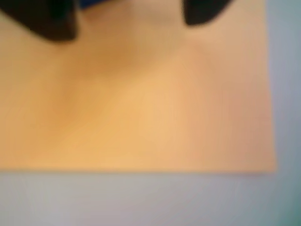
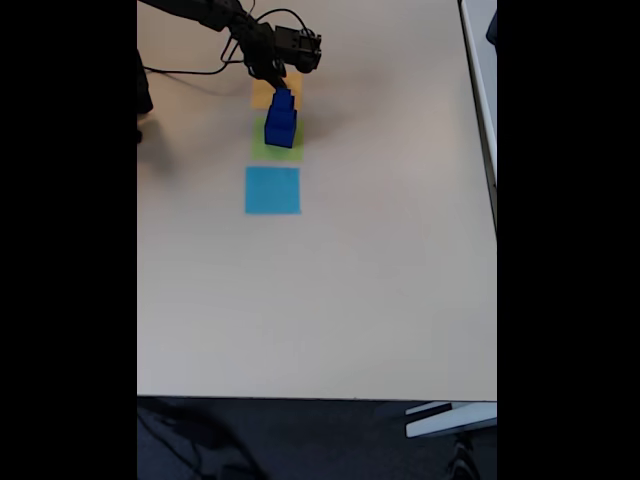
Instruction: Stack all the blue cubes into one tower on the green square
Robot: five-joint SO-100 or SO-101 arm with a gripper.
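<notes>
While the black arm (image 2: 215,14) reaches in from the top left of the fixed view, its claw (image 2: 277,82) is down around the top of the tower of blue cubes (image 2: 281,120). That tower stands on the green square (image 2: 262,150), a larger cube at the bottom and smaller ones on top; how many smaller ones I cannot tell at this size. Just behind the green square lies the orange-yellow square (image 2: 262,95), partly hidden by the claw, and just in front of it lies the light-blue square (image 2: 272,190), all three in a row on the pale counter (image 2: 380,280).

From the wrist view, blurred, two dark fingertips (image 1: 54,21) stand apart at the top edge over the orange-yellow square (image 1: 141,108), with a sliver of blue (image 1: 94,3) between them. Whether the claw grips the top cube or merely straddles it, I cannot tell.
</notes>
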